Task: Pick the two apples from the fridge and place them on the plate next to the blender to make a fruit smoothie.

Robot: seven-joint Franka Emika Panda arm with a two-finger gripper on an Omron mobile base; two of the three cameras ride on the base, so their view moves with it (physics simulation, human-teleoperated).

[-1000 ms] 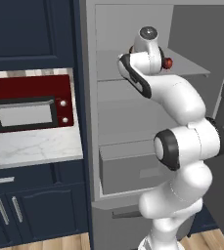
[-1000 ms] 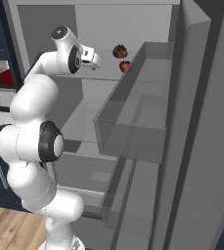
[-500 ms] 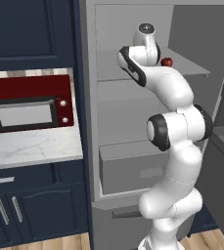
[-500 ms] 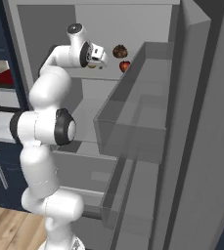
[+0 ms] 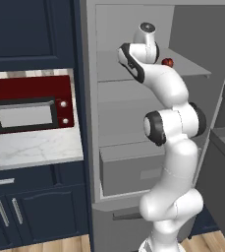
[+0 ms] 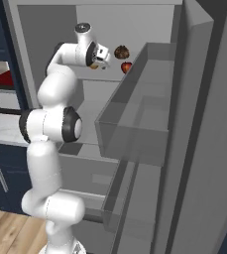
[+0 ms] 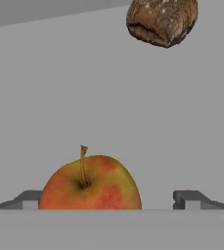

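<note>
The fridge stands open, and my arm reaches onto its upper shelf. My gripper is open, one fingertip on each side of the orange-yellow apple, which stands upright on the shelf with a clear gap only to the right tip. From the right base view the gripper sits just in front of that apple, which peeks out below the hand. The red apple lies further right on the same shelf, apart from the gripper; it also shows as the red apple beside the wrist.
A dark brown lumpy ball rests behind the apples, the same ball near the red apple. The open fridge door's bins jut out at the right. A grey drawer sits low in the fridge. A red microwave stands on the marble counter.
The hand has pushed deeper along the upper shelf toward the apples while the elbow rose. The jaws stayed open.
</note>
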